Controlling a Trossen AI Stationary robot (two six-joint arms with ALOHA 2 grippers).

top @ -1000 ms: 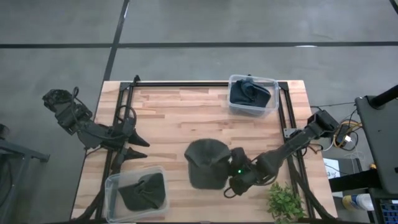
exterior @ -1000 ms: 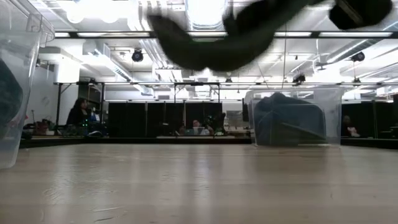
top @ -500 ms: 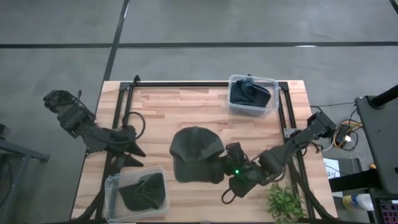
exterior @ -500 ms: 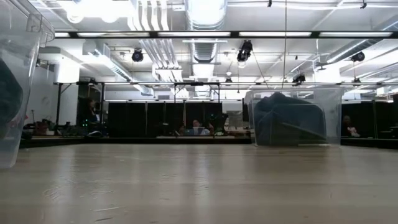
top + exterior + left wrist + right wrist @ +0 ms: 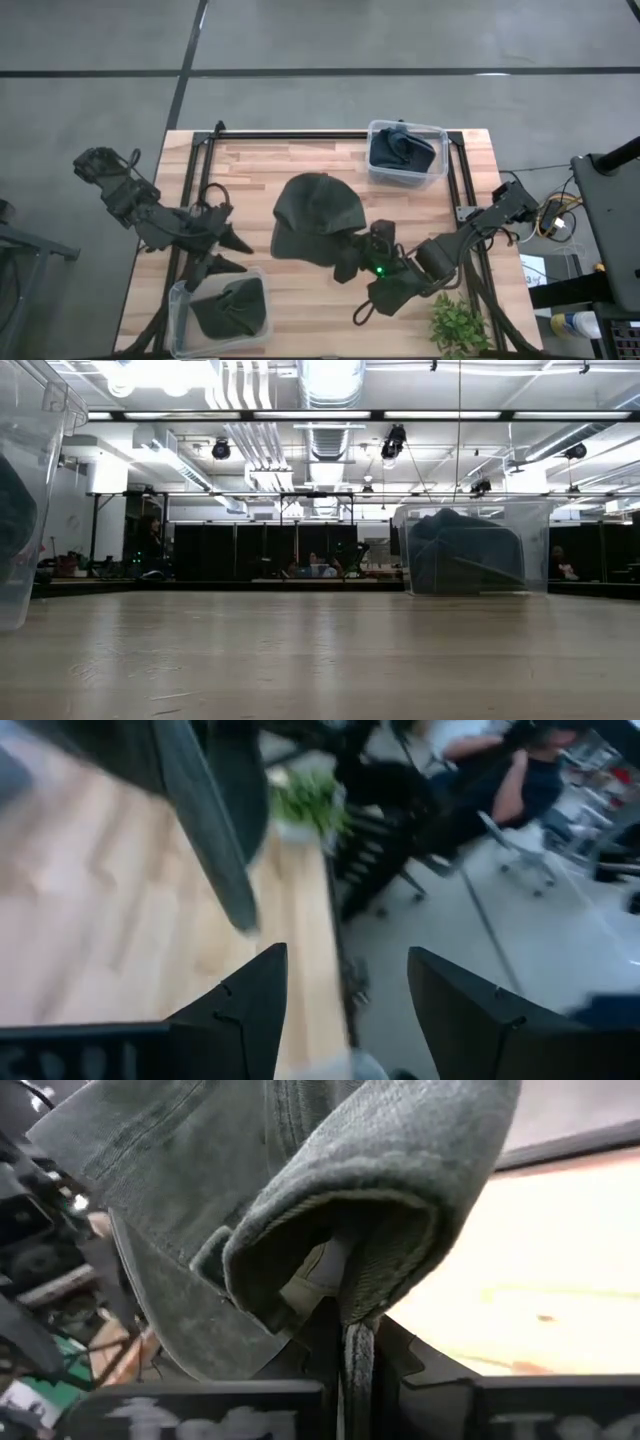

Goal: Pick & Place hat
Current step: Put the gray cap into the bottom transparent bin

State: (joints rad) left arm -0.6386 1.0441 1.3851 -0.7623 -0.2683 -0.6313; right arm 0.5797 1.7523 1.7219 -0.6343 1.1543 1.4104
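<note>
The dark green hat hangs above the middle of the table, with my right gripper shut on it at its near right side. In the right wrist view its crown and brim fill the picture. My left gripper stands open above the table's left part, beside the near left bin, with nothing between its fingers. The left wrist view shows part of the hat ahead of it. The low view does not show the hat. My right gripper pinches a rolled fold of the hat's lower edge between its two fingers. The fingers come nearly level from the table's near right side. The hat is lifted clear of the table, and its crown spreads out beyond the fingers toward the far left.
A clear bin at the near left holds a dark green hat. Another clear bin, at the far right, holds a dark blue one and also stands in the low view. A small plant sits at the near right corner. A person sits beyond the table.
My right gripper has risen and turned, staying shut on the hat. The hat has gone up out of the low view and toward the table's far edge. My left gripper has shifted a little toward the table's near right, still open.
</note>
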